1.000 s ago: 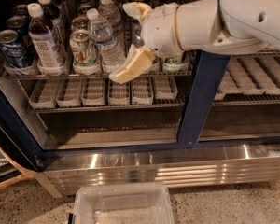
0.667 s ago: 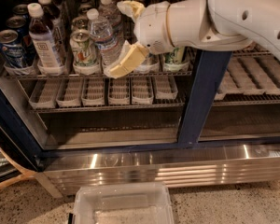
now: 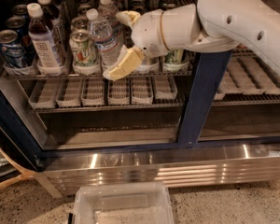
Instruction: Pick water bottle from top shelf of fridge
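The robot's white arm comes in from the upper right of the frame and goes into the big drinks fridge with dark blue door frames (image 3: pixel 200 101). At its end is the gripper with two cream fingers (image 3: pixel 114 45), in the upper middle of the frame. The fingers (image 3: pixel 123 63) are spread wide apart, one up high and one down low. They hold nothing. I think they are wide so the bottle can fit in the gap.

The clear ribbed water bottle with a white cap (image 3: pixel 101 37) stands upright on the top wire shelf (image 3: pixel 51 75), in the upper middle, at the front of its row. It is just left of the gripper, and the low finger crosses in front of its bottom corner. I cannot tell if that finger touches it.

A green-and-silver can (image 3: pixel 83 48) stands just left of the bottle, and a bottle of dark drink with a white label (image 3: pixel 42 36) stands further left. They are close by, so the gripper could bump them.

A clear plastic bin (image 3: pixel 121 204) sits on the floor at the bottom middle.

To me, the job is about halfway: the bottle is reached but not yet held.
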Controlling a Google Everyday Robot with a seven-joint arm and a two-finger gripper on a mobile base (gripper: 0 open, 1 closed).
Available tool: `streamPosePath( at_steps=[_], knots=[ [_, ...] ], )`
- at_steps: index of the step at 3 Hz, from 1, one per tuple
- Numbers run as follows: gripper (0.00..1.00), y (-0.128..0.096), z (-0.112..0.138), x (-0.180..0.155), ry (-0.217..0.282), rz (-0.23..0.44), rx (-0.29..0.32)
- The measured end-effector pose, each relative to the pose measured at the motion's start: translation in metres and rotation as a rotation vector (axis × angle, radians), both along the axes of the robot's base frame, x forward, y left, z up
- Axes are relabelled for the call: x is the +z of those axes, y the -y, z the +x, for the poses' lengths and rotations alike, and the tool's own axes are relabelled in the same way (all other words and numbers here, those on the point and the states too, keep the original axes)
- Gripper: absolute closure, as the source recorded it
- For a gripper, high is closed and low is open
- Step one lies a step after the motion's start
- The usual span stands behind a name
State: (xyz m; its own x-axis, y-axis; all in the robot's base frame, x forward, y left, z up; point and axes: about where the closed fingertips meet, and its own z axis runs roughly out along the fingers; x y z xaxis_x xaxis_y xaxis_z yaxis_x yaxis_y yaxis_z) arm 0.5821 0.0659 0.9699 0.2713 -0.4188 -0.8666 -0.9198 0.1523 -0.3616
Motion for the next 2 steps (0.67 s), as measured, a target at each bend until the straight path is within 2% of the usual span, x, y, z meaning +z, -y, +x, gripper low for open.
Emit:
streamPosePath(
  at_steps=[1, 2],
  knots=[
    [0.0, -0.004, 0.011, -0.012, -0.035, -0.018, -0.001],
    [0.0, -0.016, 0.027, -0.018, -0.044, -0.034, 0.008]
  ],
)
